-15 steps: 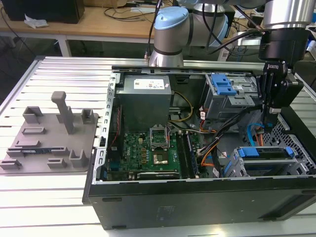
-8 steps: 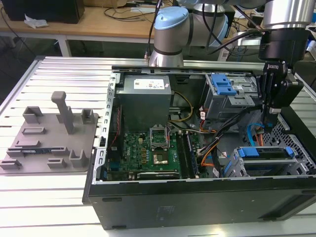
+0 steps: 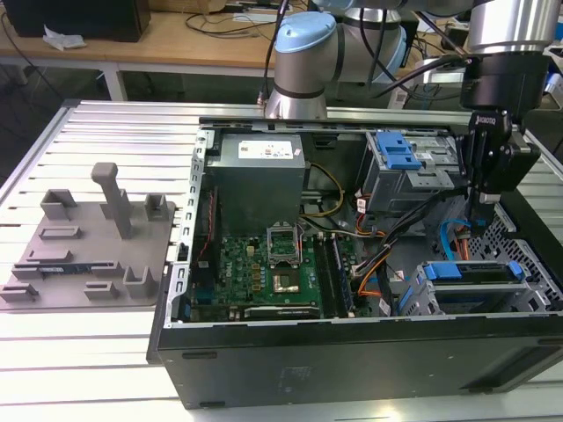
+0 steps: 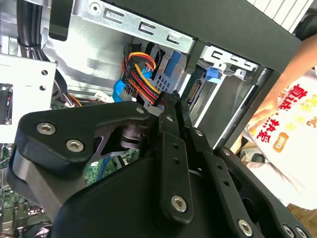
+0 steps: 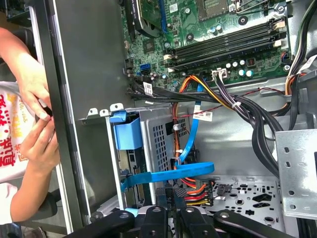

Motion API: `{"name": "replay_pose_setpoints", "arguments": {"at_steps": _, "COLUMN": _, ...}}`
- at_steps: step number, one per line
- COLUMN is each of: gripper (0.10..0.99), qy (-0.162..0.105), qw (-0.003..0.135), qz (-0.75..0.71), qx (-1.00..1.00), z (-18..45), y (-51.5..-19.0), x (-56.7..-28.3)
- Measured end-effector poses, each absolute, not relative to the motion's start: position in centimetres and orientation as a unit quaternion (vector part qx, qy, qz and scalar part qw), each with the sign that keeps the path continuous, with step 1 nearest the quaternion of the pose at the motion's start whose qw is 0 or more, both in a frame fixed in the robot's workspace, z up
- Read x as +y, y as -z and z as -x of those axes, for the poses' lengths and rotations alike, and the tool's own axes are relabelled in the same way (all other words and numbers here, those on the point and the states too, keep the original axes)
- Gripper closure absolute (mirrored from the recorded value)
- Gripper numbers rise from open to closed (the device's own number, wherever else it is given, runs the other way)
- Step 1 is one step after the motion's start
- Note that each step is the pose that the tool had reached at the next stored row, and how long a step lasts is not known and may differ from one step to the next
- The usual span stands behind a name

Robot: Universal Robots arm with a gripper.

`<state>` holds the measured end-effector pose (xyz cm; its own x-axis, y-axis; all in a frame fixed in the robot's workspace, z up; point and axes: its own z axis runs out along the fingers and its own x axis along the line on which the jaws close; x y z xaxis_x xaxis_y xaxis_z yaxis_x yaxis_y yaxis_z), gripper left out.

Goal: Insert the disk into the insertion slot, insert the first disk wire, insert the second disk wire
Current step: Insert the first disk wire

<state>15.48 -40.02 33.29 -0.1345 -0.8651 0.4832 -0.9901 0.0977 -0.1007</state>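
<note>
- The disk (image 3: 471, 271) sits in its blue frame inside the slot (image 3: 418, 297), at the near corner of the case (image 3: 352, 360) toward the exterior view's right. From here it looks pushed home.
- The gripper (image 3: 481, 218) hangs inside the case just behind that bay, well above the tabletop (image 3: 88, 352).
- In both wrist views the gripper (image 5: 172, 208) is right at the coloured wires (image 5: 195, 191), where they end in a black plug. The jaws look drawn close there, but I cannot tell if they clench the plug.
- A flat blue cable (image 5: 168, 173) loops across just beside them and runs toward the disk's end of the bay.
- I'd judge the disk stiff, dense and sensitive to knocks. It is best held by the frame's edges, not its labelled face.
- The wires are limp and springy. Only the hard, keyed plug gives a sure hold, and pulling on the cord would strain it.
- The disk's rear sockets are hidden by the cage and the gripper, so I can't tell if either wire is seated.
- A person's hands (image 5: 37, 129) are outside the case wall, cut off at the picture's edge.
</note>
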Motion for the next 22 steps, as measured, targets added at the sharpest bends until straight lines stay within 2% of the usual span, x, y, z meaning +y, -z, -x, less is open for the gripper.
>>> {"name": "replay_pose_setpoints", "arguments": {"at_steps": 9, "gripper": 0.922, "qy": -0.204, "qw": 0.153, "qz": -0.64, "qx": -0.725, "z": -15.5, "y": -33.3, "x": -40.1}}
{"name": "replay_pose_setpoints", "arguments": {"at_steps": 16, "gripper": 0.922, "qy": -0.185, "qw": 0.146, "qz": -0.644, "qx": -0.728, "z": -15.8, "y": -33.4, "x": -41.4}}
{"name": "replay_pose_setpoints", "arguments": {"at_steps": 19, "gripper": 0.922, "qy": -0.183, "qw": 0.147, "qz": -0.645, "qx": -0.727, "z": -16.3, "y": -33.4, "x": -41.7}}
{"name": "replay_pose_setpoints", "arguments": {"at_steps": 22, "gripper": 0.922, "qy": -0.17, "qw": 0.158, "qz": -0.648, "qx": -0.725, "z": -16.7, "y": -33.4, "x": -42.0}}
